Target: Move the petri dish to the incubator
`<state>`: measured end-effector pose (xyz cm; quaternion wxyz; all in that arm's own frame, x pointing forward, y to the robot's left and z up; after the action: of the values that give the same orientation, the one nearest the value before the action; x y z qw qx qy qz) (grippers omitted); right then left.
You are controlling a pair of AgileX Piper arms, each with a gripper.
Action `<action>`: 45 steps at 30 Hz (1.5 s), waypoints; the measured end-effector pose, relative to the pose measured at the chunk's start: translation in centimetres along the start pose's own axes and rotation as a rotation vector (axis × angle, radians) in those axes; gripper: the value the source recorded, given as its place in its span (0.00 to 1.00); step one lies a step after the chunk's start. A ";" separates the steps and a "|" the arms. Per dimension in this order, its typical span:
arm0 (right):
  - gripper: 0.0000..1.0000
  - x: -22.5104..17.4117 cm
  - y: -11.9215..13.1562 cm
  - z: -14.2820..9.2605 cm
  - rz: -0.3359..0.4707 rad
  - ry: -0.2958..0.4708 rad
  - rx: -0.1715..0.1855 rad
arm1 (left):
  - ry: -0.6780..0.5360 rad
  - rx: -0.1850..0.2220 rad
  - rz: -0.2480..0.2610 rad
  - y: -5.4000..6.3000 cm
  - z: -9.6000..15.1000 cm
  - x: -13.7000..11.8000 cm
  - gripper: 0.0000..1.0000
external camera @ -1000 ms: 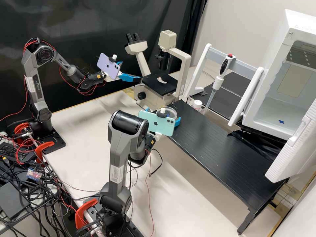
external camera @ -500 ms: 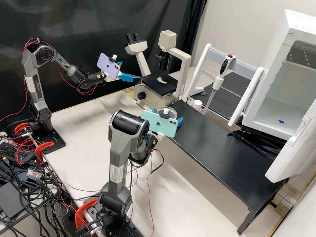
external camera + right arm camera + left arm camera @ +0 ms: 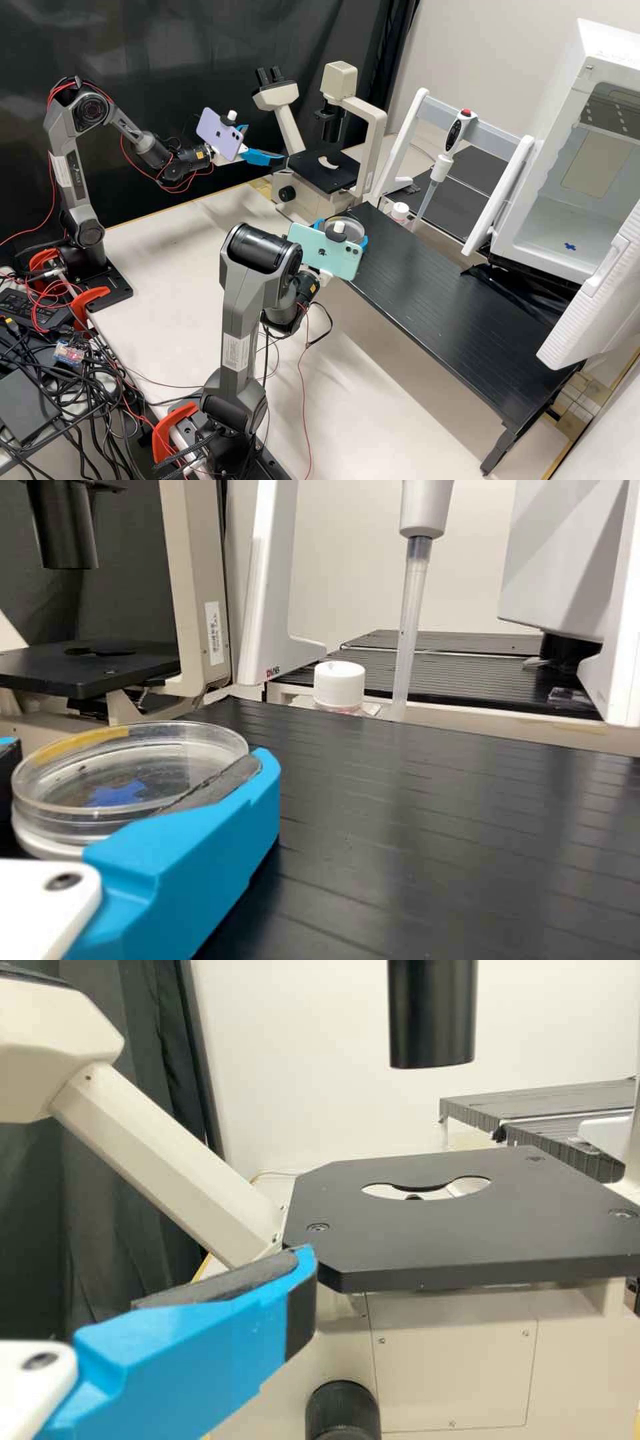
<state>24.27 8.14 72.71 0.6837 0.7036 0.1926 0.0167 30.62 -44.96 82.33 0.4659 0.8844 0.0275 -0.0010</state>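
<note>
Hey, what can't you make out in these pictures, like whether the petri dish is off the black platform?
- Base of the petri dish, so whether it is lifted: right wrist view, behind a blue finger; high view, behind the green phone.
- Lower end of the pipette tip: right wrist view, behind the platform.
- Part of the incubator's inside: high view, behind its open door.

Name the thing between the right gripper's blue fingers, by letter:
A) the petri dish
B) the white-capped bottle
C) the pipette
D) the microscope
A: in the right wrist view the clear, round petri dish has a blue finger of the right gripper on either side of it.
</note>
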 end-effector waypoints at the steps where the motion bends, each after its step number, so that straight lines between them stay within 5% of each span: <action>1: 0.00 0.0 0.1 -0.1 0.002 0.002 0.002 | 0.000 0.000 0.000 0.0 0.0 0.0 1.00; 20: 0.00 -0.7 1.6 -0.7 0.027 0.012 -0.001 | 0.000 0.000 0.000 0.0 0.0 0.0 1.00; 30: 0.00 -3.6 8.8 -0.5 0.281 0.038 -0.042 | 0.000 0.000 0.000 0.0 0.0 0.0 1.00; 45: 0.00 -2.3 18.7 5.5 0.521 -0.082 -0.071 | 0.000 0.000 0.000 0.0 0.0 0.0 1.00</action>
<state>28.35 2.39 91.08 0.6880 0.7051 -0.0233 0.1703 30.62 -44.96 82.33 0.4659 0.8844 0.0275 -0.0010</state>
